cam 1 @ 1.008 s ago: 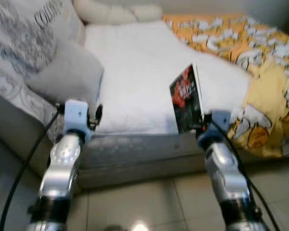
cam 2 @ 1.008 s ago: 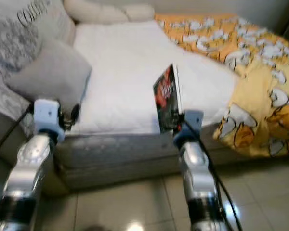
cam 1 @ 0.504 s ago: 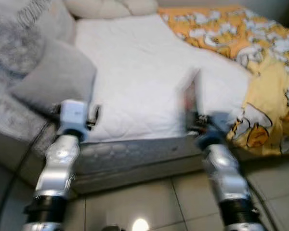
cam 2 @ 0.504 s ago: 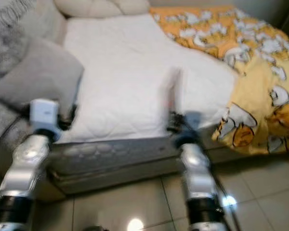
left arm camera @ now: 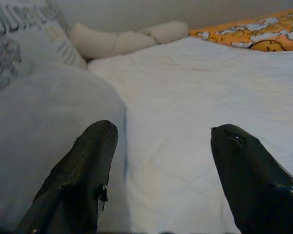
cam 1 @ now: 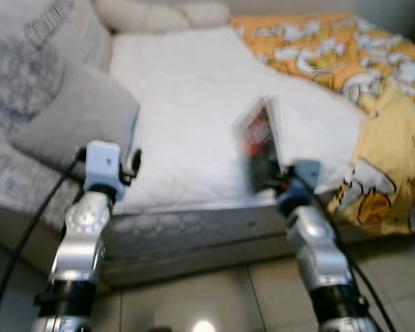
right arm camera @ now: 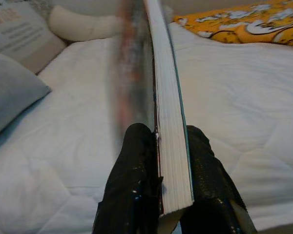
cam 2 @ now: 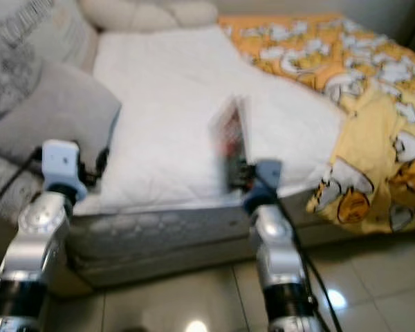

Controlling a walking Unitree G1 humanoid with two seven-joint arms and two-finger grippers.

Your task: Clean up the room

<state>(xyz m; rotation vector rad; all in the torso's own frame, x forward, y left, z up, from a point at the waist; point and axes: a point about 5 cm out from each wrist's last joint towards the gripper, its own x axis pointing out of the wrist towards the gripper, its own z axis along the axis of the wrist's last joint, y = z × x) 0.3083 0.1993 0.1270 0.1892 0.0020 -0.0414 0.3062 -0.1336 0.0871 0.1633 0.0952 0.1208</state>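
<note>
My right pincer (right arm camera: 158, 170) is clamped on the lower end of a book (cam 1: 261, 144), one finger on the cover and one on the back, so the book stands upright above the near edge of the bed (cam 1: 194, 104). My left pincer (left arm camera: 161, 170) hangs empty with its fingers spread wide, just in front of the grey pillow (cam 1: 79, 121) at the bed's near left corner. I judge I am carrying the book in over the bed. To do that well I should keep my squeeze firm, since I hold only the bottom of a tall book and the top can swing or the pages can slip. A level wrist and slow turns would stop it tipping. The mattress edge (cam 1: 187, 228) sits right in front of both my forearms, so I should back away before swinging the book sideways. On my right the yellow patterned blanket (cam 1: 394, 138) drapes over the side toward the tiled floor (cam 1: 214, 297), and I would rather not catch it. The floor near my arms looks open enough for a step back.
</note>
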